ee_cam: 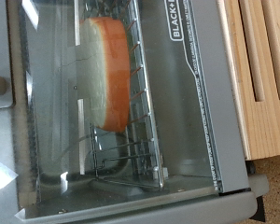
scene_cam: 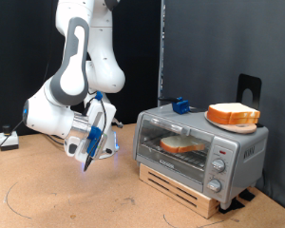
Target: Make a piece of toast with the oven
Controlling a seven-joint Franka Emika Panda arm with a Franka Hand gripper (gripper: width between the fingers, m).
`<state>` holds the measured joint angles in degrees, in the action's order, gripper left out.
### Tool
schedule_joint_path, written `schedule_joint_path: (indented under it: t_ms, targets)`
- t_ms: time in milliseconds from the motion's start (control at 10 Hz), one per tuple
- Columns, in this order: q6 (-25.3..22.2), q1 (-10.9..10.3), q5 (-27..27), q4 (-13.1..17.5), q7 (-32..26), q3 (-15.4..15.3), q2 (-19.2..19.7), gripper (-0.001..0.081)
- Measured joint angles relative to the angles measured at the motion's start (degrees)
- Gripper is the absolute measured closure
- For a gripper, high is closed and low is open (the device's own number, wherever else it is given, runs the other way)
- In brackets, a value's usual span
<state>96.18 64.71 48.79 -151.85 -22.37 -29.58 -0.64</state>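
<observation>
A brown wooden tabletop carried the boxy silver-grey toaster oven, its glass door closed over the pale, tan-crusted toast slice on the rack. The white arm's gripper hung apart at the exterior view's left; whether its fingers were spread or pressed together could not be told.

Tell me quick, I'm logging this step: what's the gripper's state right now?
Gripper: open or shut cannot be told; nothing shows between its fingers. It hangs off the oven's closed door, at the exterior view's left; the piece of toast lies inside.

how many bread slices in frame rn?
3. One piece of toast lies inside the oven on the rack, behind the shut glass door. The other two slices sit on the pale tan plate on top of the oven. None other seen.
</observation>
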Motion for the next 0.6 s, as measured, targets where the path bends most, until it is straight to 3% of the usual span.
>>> schedule_joint_path:
  t_ms: [200,400,600]
  targets:
    - [-5.48,-0.27,1.9,2.08,3.39,-0.59,1.48,-0.0003]
    - [-9.76,-0.94,4.93,5.94,3.96,-2.05,5.55,-0.0003]
    - [-10.83,-2.28,4.32,10.29,5.49,-3.56,9.65,-0.0003]
